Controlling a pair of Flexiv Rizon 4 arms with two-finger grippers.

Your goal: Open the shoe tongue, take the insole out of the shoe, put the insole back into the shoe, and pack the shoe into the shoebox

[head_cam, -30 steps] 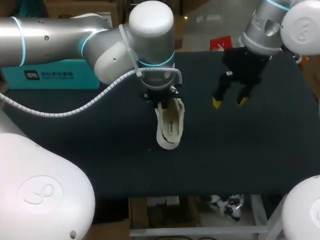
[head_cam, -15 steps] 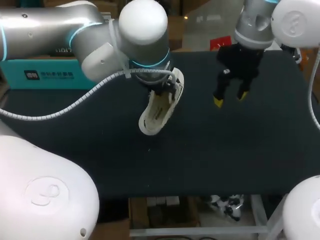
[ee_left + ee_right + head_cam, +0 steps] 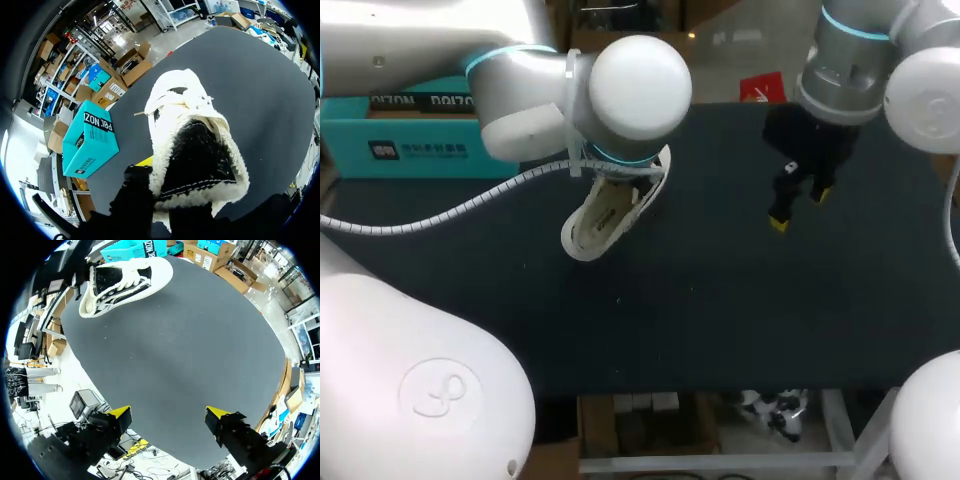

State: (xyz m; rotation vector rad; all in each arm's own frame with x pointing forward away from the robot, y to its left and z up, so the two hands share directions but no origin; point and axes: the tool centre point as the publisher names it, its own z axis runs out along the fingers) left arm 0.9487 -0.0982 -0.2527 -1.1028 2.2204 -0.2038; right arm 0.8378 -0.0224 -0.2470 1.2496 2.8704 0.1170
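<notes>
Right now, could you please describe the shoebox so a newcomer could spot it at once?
Look at the dark table, then along its far left edge. The shoebox lies there, a flat turquoise carton, unlike the white fleece-lined shoe nearby.

Your left claw's (image 3: 150, 172) hold is mostly out of sight.
In the head view your left arm (image 3: 620, 90) covers that claw entirely, along with the toe end of the shoe (image 3: 605, 212) and the upper part of the shoebox (image 3: 420, 150). From the left wrist, the shoe's fleece collar hides most of the claw; only a sliver of one yellow tip shows. The shoe's inside shows in the head view, with the insole lying there.
</notes>
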